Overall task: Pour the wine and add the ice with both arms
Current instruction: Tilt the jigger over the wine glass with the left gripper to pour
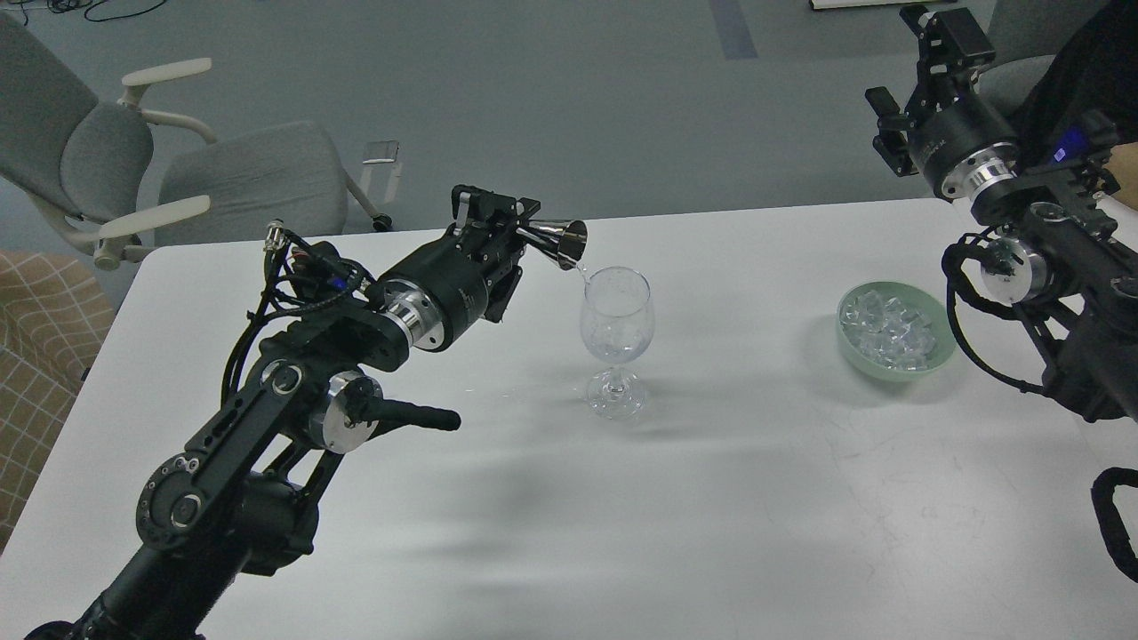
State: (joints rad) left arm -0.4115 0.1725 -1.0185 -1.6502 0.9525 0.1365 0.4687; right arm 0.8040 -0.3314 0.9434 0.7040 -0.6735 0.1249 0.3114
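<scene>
No readable labels anywhere. Left claw [520, 233] grips a steel jigger [556, 240] tipped over the wine glass [615, 342] mid-table [569, 533]. Ice [889, 331] sits in the pale green bowl [896, 370] near the right edge. Right claw [920, 53] hangs high beyond the far edge, can't tell its spread.

Single head view — high, facing forward-down over white table [711, 498], mid-range.

Bare white tabletop [551, 533] lies open across the near half. The wine glass [615, 340] stands mid-table, the tilted metal jigger [558, 241] close at its 10 o'clock, and the ice bowl [895, 331] well apart at 3 o'clock.
</scene>
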